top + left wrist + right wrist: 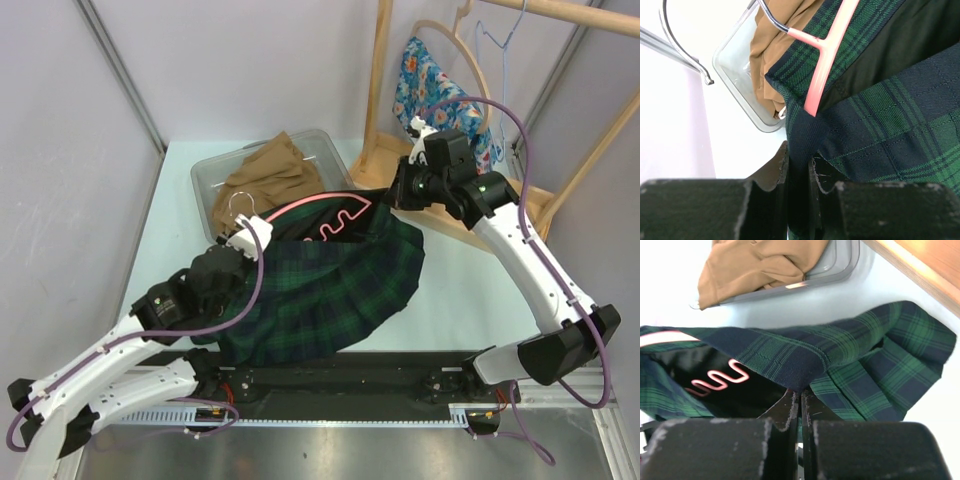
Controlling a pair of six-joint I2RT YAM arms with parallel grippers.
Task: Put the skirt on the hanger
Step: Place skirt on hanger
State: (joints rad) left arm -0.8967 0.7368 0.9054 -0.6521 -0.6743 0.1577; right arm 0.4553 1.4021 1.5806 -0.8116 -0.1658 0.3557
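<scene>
Your left jaws are clamped on the left end of the skirt's [340,285] waistband, and your right jaws are pinched shut on its right end, so the waist is stretched open between them. The pink hanger [826,47] lies partly inside that opening, its metal hook [771,17] pointing toward the bin [205,172] of tan cloth [270,170]. The skirt itself hangs between the arms. The step in hand looks to be seating the band on the hanger's ends: draw both grips apart evenly and level, and release neither side until the band catches, or the hanger may slide out.
</scene>
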